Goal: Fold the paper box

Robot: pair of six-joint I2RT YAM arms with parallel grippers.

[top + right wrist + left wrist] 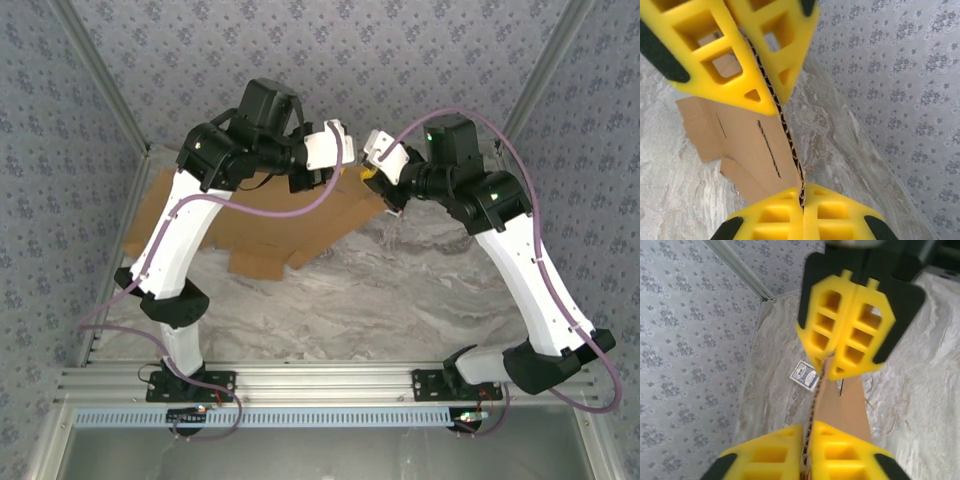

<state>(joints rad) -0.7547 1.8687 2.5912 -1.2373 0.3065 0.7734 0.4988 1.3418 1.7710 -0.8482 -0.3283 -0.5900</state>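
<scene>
The paper box (270,215) is a flat brown cardboard sheet with flaps, lying across the far left of the marble table, its right-hand part lifted. Both grippers pinch the same raised corrugated edge. My left gripper (342,160) is shut on that edge; in the left wrist view its yellow fingers (810,432) clamp the cardboard (845,405), with the right gripper (832,362) clamped further along. In the right wrist view my right gripper (802,197) is shut on the edge of the sheet (745,145), and the left gripper (775,105) holds it just beyond.
A small white-and-blue card (805,375) lies on the marble beside the cardboard. Patterned walls (60,150) close in the table on the left, far and right sides. An aluminium rail (320,380) with the arm bases runs along the near edge.
</scene>
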